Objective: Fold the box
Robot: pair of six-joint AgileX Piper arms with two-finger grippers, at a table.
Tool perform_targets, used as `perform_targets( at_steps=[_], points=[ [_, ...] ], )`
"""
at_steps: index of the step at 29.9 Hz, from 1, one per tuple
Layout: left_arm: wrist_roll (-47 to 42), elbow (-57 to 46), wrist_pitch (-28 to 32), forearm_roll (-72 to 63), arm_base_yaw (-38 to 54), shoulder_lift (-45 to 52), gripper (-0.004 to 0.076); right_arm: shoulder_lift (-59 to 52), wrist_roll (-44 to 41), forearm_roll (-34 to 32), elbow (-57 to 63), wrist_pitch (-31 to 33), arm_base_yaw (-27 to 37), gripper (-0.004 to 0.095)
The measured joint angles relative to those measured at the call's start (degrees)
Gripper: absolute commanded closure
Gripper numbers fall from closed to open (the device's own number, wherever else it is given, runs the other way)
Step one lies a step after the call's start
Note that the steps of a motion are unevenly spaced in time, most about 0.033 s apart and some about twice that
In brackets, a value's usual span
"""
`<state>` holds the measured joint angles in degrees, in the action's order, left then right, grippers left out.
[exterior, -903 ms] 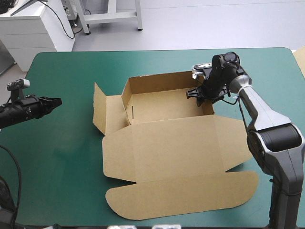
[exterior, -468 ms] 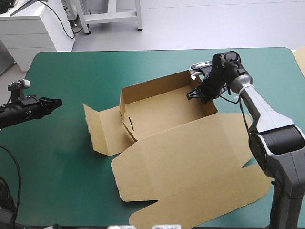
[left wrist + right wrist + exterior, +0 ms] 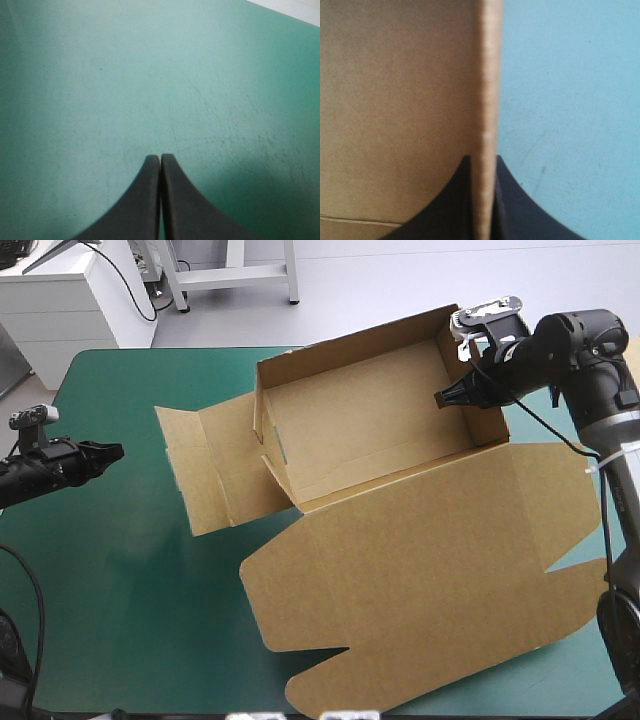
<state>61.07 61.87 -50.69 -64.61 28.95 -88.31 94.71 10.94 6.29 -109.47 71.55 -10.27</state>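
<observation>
Box point(image 3: 400, 540) of brown board lies from the tabletop's middle toward its right and near edges. It forms an open tray with raised walls at the far side, seemingly tipped up off the cover, and its lid spreads flat toward the near edge. The right gripper point(image 3: 447, 397) pinches the tray's right wall. The left gripper point(image 3: 115, 450), fingers pressed together on nothing, hovers near the left edge, well apart. The teal-green cover point(image 3: 120, 620) shows faint scuffs. A white cabinet point(image 3: 70, 300) stands beyond the far left corner.

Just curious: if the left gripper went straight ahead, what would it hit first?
Likely the tabletop cover; the left gripper's own view shows only teal-green cover ahead, though height is uncertain.
</observation>
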Motion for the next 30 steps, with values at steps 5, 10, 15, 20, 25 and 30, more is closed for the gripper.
perform_targets(
  at_steps=[5,10,15,20,25,30],
  points=[
    [0.0,0.0,-0.6,-4.2,-0.3,-2.3,0.0732,-1.0,1.0,4.5,0.0,0.0,0.0,0.0929],
    [-3.0,0.0,-0.8,-5.3,-5.3,-5.9,0.0732,-1.0,1.5,7.5,0.0,0.0,0.0,0.0928],
    [-8.4,0.0,0.8,-5.3,-14.5,-7.7,0.0732,-1.0,1.5,7.9,0.0,0.0,0.0,0.0928],
    [-11.1,0.0,1.3,-7.7,-23.5,-7.7,0.0732,0.2,1.5,7.9,0.0,-0.1,0.0,0.0927],
    [-11.5,0.0,1.2,-11.8,-27.7,-7.5,0.0732,2.7,-0.3,6.4,0.0,-1.4,0.0,0.0927],
    [-11.5,0.0,0.4,-12.7,-28.3,-4.9,0.0732,4.2,-3.8,3.2,0.0,-4.0,0.0,0.0927]
  ],
)
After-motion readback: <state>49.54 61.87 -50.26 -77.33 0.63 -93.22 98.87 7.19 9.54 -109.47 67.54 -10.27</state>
